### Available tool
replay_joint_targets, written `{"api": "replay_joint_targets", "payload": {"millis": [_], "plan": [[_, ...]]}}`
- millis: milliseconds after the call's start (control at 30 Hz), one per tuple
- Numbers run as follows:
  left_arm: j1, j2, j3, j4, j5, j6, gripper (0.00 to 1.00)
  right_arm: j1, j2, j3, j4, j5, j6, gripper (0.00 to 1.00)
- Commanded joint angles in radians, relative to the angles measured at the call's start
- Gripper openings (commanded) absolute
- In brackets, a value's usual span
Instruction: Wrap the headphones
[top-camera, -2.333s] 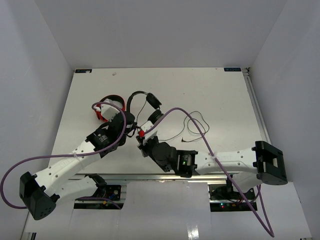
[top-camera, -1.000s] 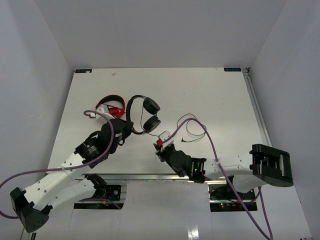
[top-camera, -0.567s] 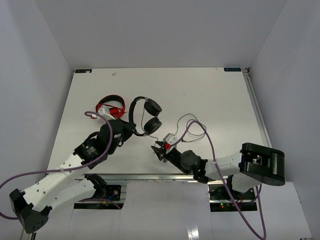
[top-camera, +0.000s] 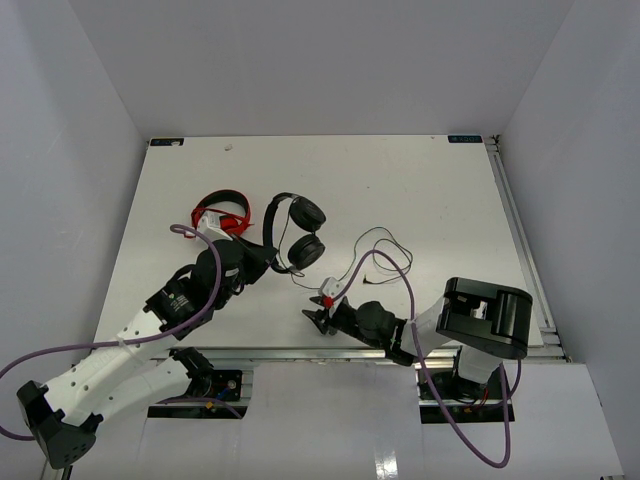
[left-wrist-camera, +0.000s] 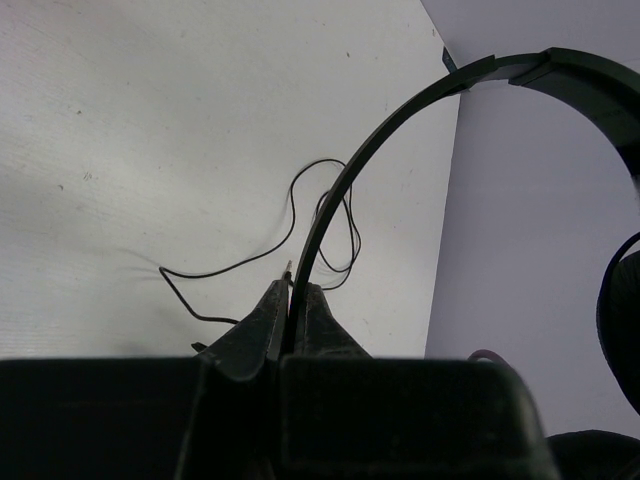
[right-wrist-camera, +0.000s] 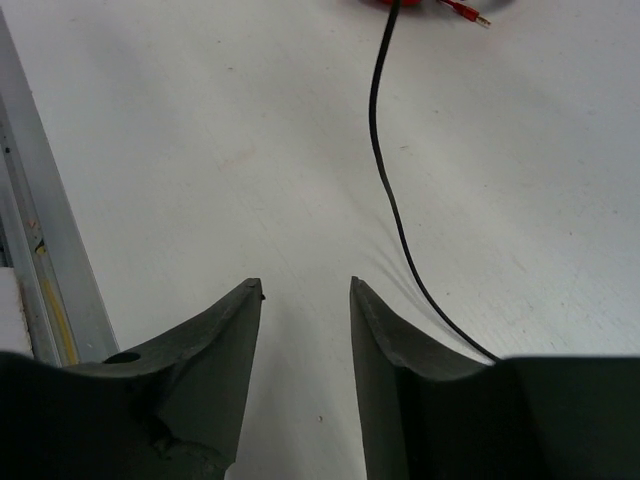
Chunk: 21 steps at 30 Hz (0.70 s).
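Observation:
The headphones (top-camera: 296, 231) are black, with two round earcups and a thin headband, and stand left of the table's middle. My left gripper (top-camera: 260, 259) is shut on the headband (left-wrist-camera: 340, 190), which rises from between the fingertips of that gripper (left-wrist-camera: 291, 285). The thin dark cable (top-camera: 372, 246) trails right in loose loops on the table. My right gripper (top-camera: 311, 318) is low near the table's front edge, open, with only bare table between its jaws (right-wrist-camera: 305, 287). A stretch of the cable (right-wrist-camera: 383, 175) runs just outside its right finger (right-wrist-camera: 390, 350).
Red-and-black headphones (top-camera: 222, 211) lie just left of the black pair, beside my left arm. The metal rail of the table's front edge (right-wrist-camera: 40, 260) is close to my right gripper. A purple hose (top-camera: 395, 270) arches over my right arm.
My right gripper has drawn back toward the front edge and its jaws have spread open. The left gripper keeps its hold on the headband; the headphones shifted slightly to the right.

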Motion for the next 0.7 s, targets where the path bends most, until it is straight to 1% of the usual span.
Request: {"api": "replay_joint_targets", "payload": {"millis": [0, 100, 200, 267, 400, 500, 600, 667], "plan": [[0.003, -0.018, 0.007, 0.051, 0.02, -0.04, 0.0, -0.026, -0.003, -0.005, 0.44, -0.075, -0.054, 0.51], [0.003, -0.027, 0.007, 0.048, 0.025, -0.04, 0.0, -0.089, -0.017, -0.001, 0.457, -0.167, -0.036, 0.58], [0.003, -0.05, 0.01, 0.043, 0.024, -0.038, 0.0, -0.165, -0.018, 0.016, 0.458, -0.26, -0.028, 0.61], [0.003, -0.062, 0.017, 0.034, 0.027, -0.033, 0.0, -0.194, -0.009, 0.026, 0.479, -0.31, -0.031, 0.61], [0.003, -0.086, 0.024, 0.021, 0.033, -0.025, 0.0, -0.239, 0.012, 0.031, 0.569, -0.404, -0.036, 0.65], [0.003, -0.101, 0.024, 0.018, 0.039, -0.021, 0.0, -0.268, 0.028, 0.077, 0.57, -0.528, -0.017, 0.67], [0.003, -0.106, 0.021, 0.018, 0.043, -0.019, 0.0, -0.28, 0.056, 0.124, 0.574, -0.591, -0.008, 0.69], [0.003, -0.108, 0.019, 0.018, 0.048, -0.019, 0.0, -0.28, 0.078, 0.147, 0.577, -0.601, -0.006, 0.69]]}}
